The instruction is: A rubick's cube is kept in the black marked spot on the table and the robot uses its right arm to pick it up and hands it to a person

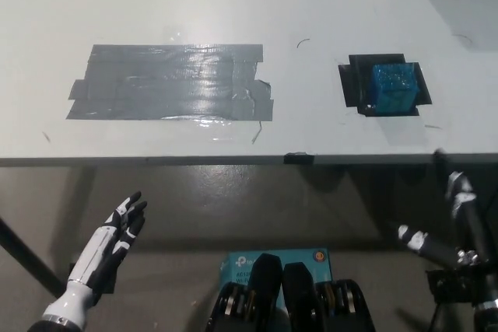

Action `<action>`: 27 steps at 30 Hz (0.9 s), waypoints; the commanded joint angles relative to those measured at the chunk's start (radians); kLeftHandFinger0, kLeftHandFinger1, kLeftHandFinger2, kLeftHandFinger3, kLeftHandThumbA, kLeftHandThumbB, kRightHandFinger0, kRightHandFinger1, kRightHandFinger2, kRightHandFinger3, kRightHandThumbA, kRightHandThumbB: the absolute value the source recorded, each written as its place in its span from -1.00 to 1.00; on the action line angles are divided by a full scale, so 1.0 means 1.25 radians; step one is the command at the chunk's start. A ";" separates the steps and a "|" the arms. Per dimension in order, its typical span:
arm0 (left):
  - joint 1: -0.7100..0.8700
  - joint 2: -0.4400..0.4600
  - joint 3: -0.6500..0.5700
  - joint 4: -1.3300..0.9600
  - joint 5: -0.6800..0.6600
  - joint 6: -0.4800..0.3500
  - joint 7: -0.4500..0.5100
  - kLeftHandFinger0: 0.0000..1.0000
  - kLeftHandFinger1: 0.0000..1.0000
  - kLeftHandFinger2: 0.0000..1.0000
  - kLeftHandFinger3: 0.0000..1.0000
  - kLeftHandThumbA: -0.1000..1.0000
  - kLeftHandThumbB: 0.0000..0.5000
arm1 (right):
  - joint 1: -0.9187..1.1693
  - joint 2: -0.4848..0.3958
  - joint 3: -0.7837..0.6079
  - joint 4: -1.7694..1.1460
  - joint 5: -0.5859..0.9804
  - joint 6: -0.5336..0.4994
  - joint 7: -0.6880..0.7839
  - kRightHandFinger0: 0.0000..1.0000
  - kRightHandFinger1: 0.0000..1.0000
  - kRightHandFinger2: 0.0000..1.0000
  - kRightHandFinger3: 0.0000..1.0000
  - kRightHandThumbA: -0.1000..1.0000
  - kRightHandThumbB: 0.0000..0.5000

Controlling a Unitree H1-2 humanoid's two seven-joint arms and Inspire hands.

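Head view looks steeply down on a white bench; the cube, blue on its visible faces, sits on a black marked spot; left of the cube, well apart, a broad patch of grey tape is stuck flat to the bench; below the cube, past the bench's near edge, the black right robot hand hangs over the floor with fingers apart, holding nothing; far to the cube's lower left, the white left robot hand rests with fingers spread, also holding nothing.
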 commanded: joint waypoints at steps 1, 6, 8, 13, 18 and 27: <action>-0.013 0.011 0.006 -0.005 0.000 -0.050 -0.008 1.00 1.00 1.00 1.00 -1.00 0.34 | -0.054 0.015 -0.053 -0.152 -0.070 -0.032 -0.077 1.00 1.00 1.00 1.00 0.93 0.13; -0.008 0.003 0.014 -0.017 -0.022 -0.022 -0.010 1.00 1.00 1.00 1.00 0.07 0.23 | -0.147 0.005 -0.083 -0.231 -0.096 0.075 -0.071 1.00 1.00 1.00 1.00 1.00 0.19; -0.004 0.009 0.009 -0.028 -0.003 -0.014 -0.007 1.00 1.00 1.00 1.00 0.91 0.15 | -0.184 0.000 -0.088 -0.229 -0.104 0.101 -0.068 1.00 1.00 1.00 1.00 1.00 0.22; -0.004 0.012 0.014 -0.025 -0.067 -0.019 -0.050 1.00 1.00 1.00 1.00 1.00 0.23 | -0.314 -0.014 -0.094 -0.166 -0.105 0.175 -0.064 1.00 1.00 1.00 1.00 1.00 0.32; -0.008 0.017 0.012 -0.026 -0.061 -0.013 -0.057 1.00 1.00 1.00 1.00 1.00 0.25 | -0.408 -0.025 -0.079 -0.032 -0.127 0.228 -0.063 1.00 1.00 1.00 1.00 1.00 0.26; -0.012 0.016 0.014 -0.026 -0.071 -0.016 -0.067 1.00 1.00 1.00 1.00 1.00 0.38 | -0.555 -0.022 -0.038 0.242 -0.159 0.269 -0.088 1.00 1.00 1.00 1.00 0.75 0.36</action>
